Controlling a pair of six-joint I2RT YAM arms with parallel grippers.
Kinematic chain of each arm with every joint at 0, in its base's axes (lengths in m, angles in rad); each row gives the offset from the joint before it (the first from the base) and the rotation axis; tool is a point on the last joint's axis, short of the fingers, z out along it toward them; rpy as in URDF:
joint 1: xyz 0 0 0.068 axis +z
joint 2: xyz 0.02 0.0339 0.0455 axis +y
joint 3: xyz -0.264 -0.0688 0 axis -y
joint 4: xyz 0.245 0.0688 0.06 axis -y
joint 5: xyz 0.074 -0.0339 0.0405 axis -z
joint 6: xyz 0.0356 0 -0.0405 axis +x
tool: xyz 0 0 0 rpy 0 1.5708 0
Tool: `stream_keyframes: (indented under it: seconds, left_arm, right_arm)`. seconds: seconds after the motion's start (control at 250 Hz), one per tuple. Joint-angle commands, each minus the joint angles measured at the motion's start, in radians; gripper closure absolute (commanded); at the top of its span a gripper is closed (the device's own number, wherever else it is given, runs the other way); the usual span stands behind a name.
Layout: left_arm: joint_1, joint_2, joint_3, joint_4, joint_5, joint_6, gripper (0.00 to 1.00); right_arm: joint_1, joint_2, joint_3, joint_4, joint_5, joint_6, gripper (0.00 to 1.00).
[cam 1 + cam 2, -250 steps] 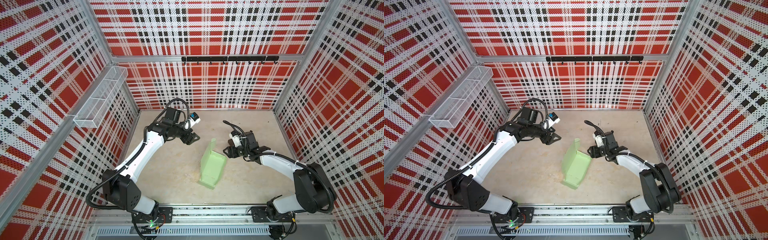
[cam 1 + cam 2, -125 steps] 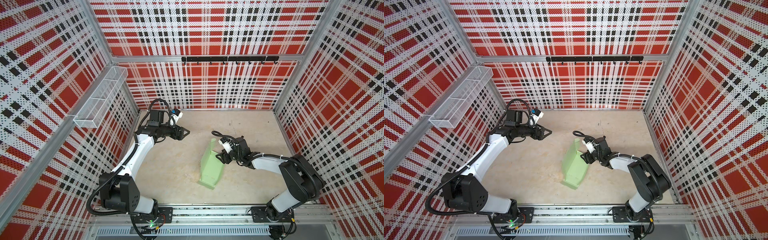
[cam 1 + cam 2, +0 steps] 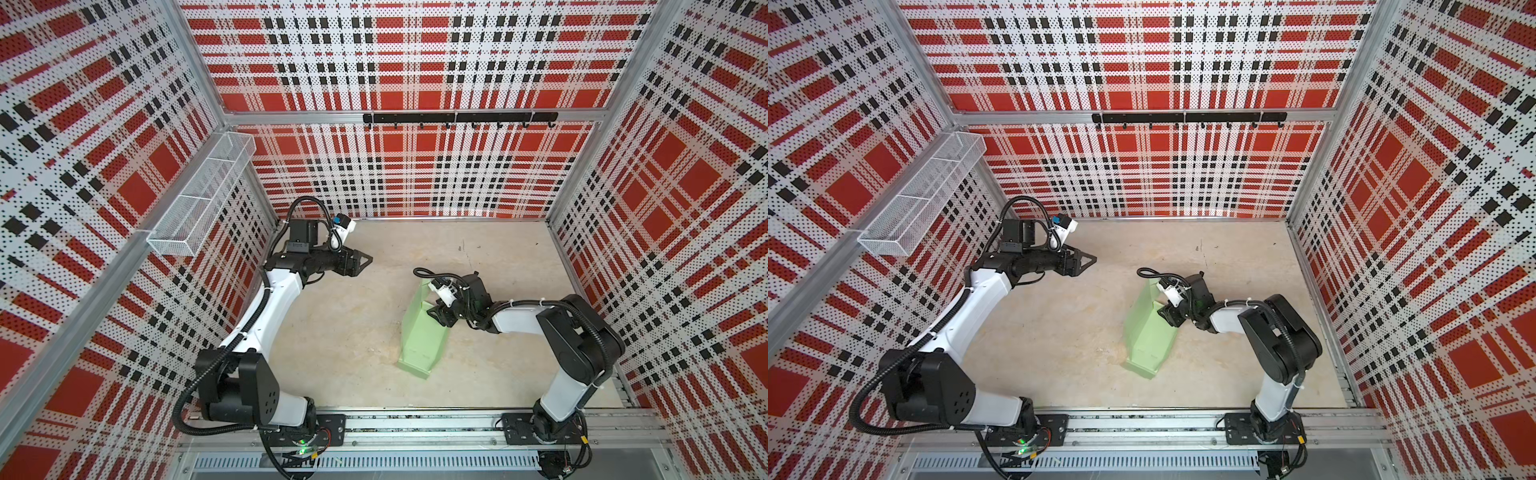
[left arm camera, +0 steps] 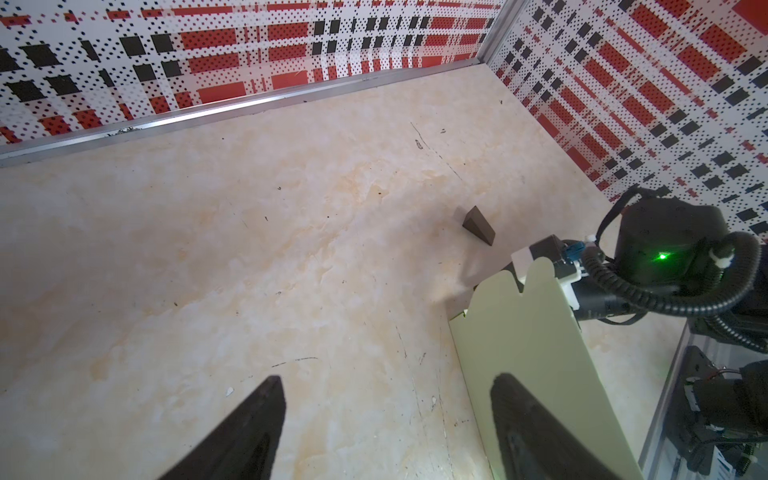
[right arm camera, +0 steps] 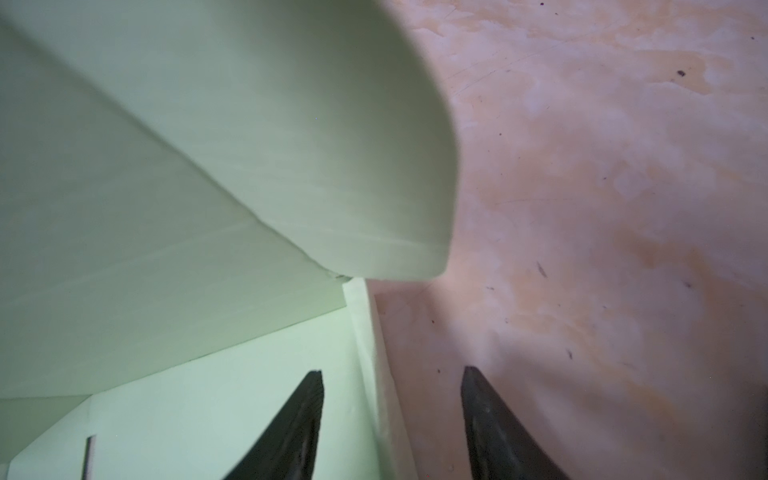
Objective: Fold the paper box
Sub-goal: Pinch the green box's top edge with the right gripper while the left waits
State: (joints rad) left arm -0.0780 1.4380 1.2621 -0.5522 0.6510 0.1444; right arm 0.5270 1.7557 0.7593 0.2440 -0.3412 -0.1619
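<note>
Two arms reached over the beige mottled table (image 3: 345, 340) in both top views. Near its middle lay the pale mint-green thin-cardboard paper box (image 3: 422, 345) (image 3: 1148, 340), partly folded. Its floor was flat on the table and its long axis ran roughly from 12 to 6 o'clock. One tall panel stood upright along its 9 o'clock side and a low wall ran along its 3 o'clock side. The right tool (image 3: 437, 313) (image 3: 1165, 312) was down at the low wall, near the box's 2 o'clock corner; how its jaws stood could not be told from there. The left tool (image 3: 366, 260) (image 3: 1091, 259) hung well apart from the box, toward 10 o'clock from it, and pointed toward 3 o'clock.

From the left wrist, the left tool (image 4: 388, 377) had its black fingers (image 4: 249, 432) spread wide, with only bare table between them. The box (image 4: 536, 357) stood off to one side, its tall panel facing the camera and the right arm behind it. A small dark brown wedge-shaped scrap (image 4: 478, 230) lay on the table near the box, not touching it.

From the right wrist, the right tool (image 5: 391, 370) was partly open and gripped nothing. One finger (image 5: 291, 428) was over the box's (image 5: 166, 257) floor and the other was outside over the table. The low wall's edge stood between them, clear of both. A rounded flap of the box loomed blurred close to the lens.
</note>
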Motion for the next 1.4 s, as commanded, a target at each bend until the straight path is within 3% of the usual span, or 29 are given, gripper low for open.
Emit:
stream_keyframes:
  seconds: [0.0, 0.464, 0.804, 0.892, 0.984, 1.04, 1.244, 1.397]
  left_arm:
    - [0.012, -0.012, -0.01, 0.02, 0.016, -0.013, 0.19]
    - [0.021, -0.013, -0.017, 0.028, 0.012, -0.01, 0.19]
    - [0.022, -0.007, -0.022, 0.034, 0.009, -0.011, 0.18]
    - [0.021, -0.01, -0.024, 0.034, 0.01, -0.011, 0.18]
    - [0.021, -0.009, -0.027, 0.037, 0.009, -0.009, 0.18]
    - [0.023, -0.012, -0.027, 0.037, 0.009, -0.009, 0.18]
    - [0.028, -0.018, -0.035, 0.042, 0.008, -0.005, 0.18]
    - [0.028, -0.024, -0.045, 0.056, 0.038, -0.006, 0.18]
  right_arm:
    - [0.005, 0.022, 0.037, 0.041, -0.02, -0.046, 0.46]
    - [0.006, 0.088, 0.111, -0.061, -0.022, -0.09, 0.54]
    - [0.013, 0.118, 0.122, -0.038, -0.018, -0.091, 0.56]
    - [0.016, 0.13, 0.13, -0.031, -0.013, -0.087, 0.63]
    - [0.016, 0.132, 0.135, -0.024, -0.015, -0.084, 0.84]
    - [0.016, 0.122, 0.131, -0.017, -0.013, -0.081, 0.9]
    - [0.015, 0.04, 0.088, 0.048, -0.001, -0.028, 0.96]
    - [-0.008, -0.049, 0.012, 0.217, 0.021, 0.142, 0.97]
